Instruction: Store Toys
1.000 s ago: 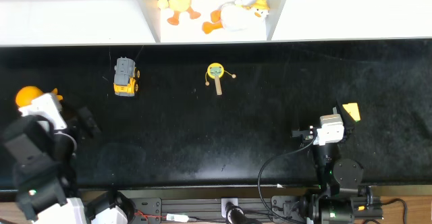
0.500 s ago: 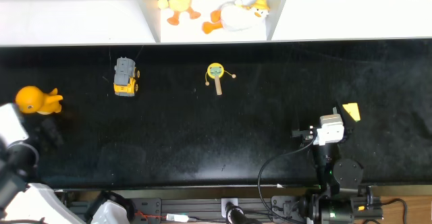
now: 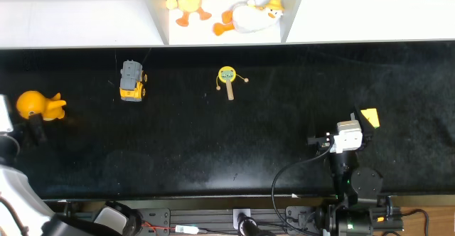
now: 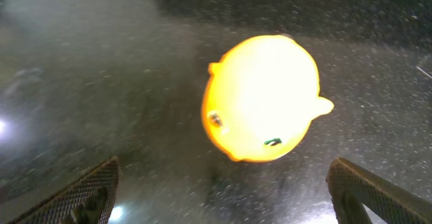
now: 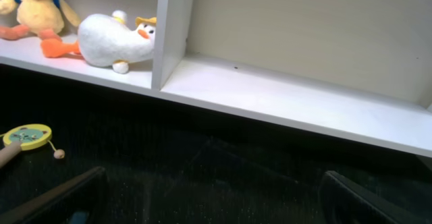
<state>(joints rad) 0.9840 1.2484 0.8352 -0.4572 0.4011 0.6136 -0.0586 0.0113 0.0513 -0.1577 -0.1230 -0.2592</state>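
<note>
Just ahead of the left gripper (image 4: 223,175), fingers spread apart, an orange duck toy (image 4: 260,99) is seen. Toy truck (image 3: 131,79) and rattle drum (image 3: 227,77) are set farther along the black table (image 3: 213,143). Right gripper (image 5: 212,178) is likewise spread. White plush duck (image 3: 249,15) is shelved.

The top camera looks straight down on the black table (image 3: 213,158), with the white shelf (image 3: 78,23) along the frame's upper edge. The left wrist camera points down, close above the orange duck (image 4: 260,99) (far left in the top view). The right wrist camera sits low, facing the shelf, and shares the white plush (image 5: 111,42) and rattle (image 5: 27,136) with the top view.
</note>
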